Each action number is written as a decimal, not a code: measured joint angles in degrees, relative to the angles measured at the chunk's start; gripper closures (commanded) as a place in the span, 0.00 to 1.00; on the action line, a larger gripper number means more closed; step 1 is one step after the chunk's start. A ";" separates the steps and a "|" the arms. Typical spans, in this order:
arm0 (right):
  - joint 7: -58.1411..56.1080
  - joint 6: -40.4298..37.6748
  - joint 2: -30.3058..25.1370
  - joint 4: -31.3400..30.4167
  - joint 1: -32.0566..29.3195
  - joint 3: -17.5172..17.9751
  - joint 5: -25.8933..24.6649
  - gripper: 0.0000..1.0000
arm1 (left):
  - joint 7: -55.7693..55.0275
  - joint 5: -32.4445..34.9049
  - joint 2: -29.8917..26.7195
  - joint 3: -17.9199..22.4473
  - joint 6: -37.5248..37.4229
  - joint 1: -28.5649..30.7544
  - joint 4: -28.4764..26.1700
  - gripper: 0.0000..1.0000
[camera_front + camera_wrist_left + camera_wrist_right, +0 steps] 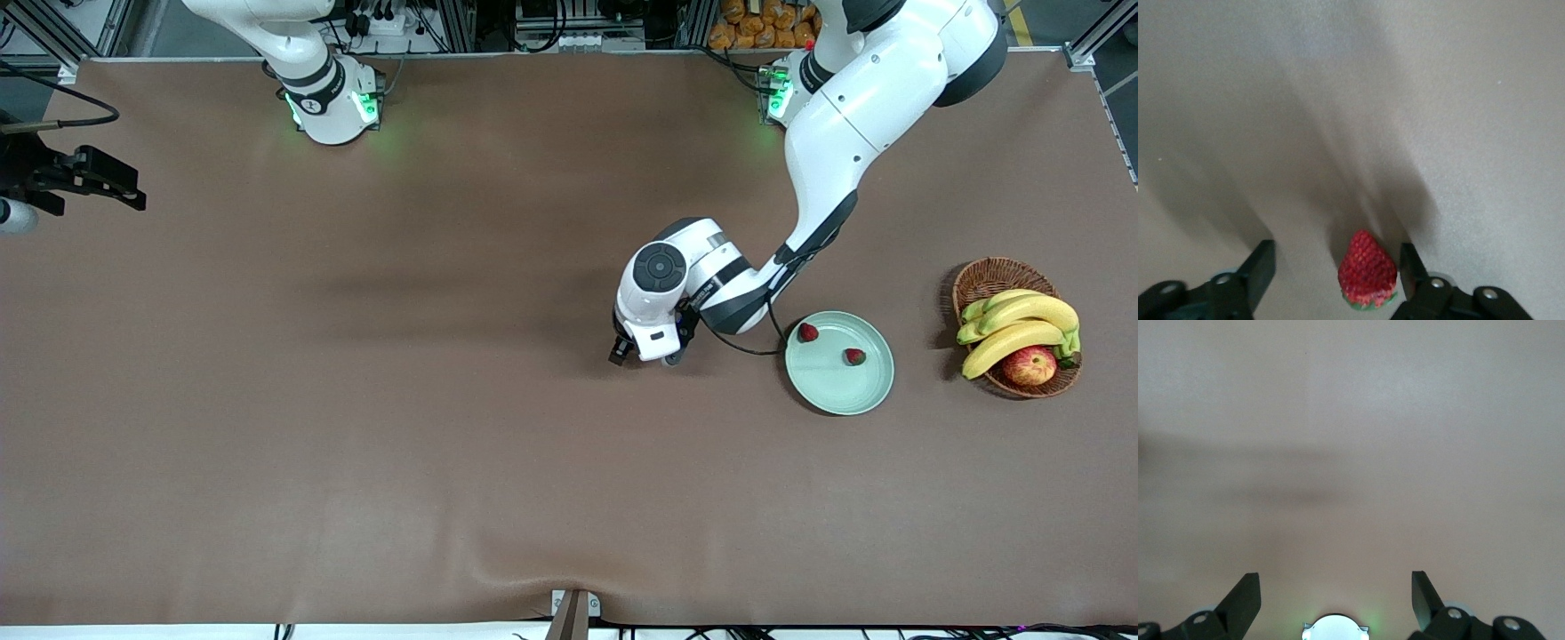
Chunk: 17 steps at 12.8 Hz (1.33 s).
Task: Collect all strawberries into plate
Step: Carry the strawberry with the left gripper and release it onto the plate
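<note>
Lying on the brown surface, the third strawberry sits between the fingers of the left gripper, its green cap toward the wrist camera. The fingers stand apart with a gap on each side of the berry; one is much closer to it than the other, and neither is seen to touch it. In the front view this berry is hidden under the left gripper, which is down low at the surface beside the plate, toward the right arm's end of it.

The pale green plate carries the other two strawberries: one at its rim nearest the left gripper, the other near its middle, the two apart.

Toward the left arm's end of the surface, a wicker basket holds bananas and an apple.

The right gripper waits with its fingers wide apart over bare surface, holding nothing.
</note>
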 measured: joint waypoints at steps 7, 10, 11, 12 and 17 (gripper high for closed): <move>0.28 3.11 0.24 0.06 -1.49 -0.25 2.74 0.00 | 0.18 0.03 -0.71 -0.07 -0.32 0.86 1.16 1.00; 0.90 3.09 0.28 0.06 -1.52 -0.23 2.84 0.00 | 3.52 0.03 -3.52 -2.42 -6.49 4.53 1.76 1.00; 1.01 3.06 0.29 0.06 -1.52 -0.23 2.84 0.00 | 5.36 0.03 -4.64 -4.36 -9.40 6.93 1.85 1.00; 1.13 3.05 0.31 0.06 -1.52 -0.23 2.84 0.00 | 7.42 0.03 -5.56 -6.88 -12.40 9.91 1.87 1.00; 1.30 2.94 0.45 0.05 -1.52 -0.15 2.83 0.00 | 20.60 0.03 -6.75 -16.39 -24.95 24.72 1.38 1.00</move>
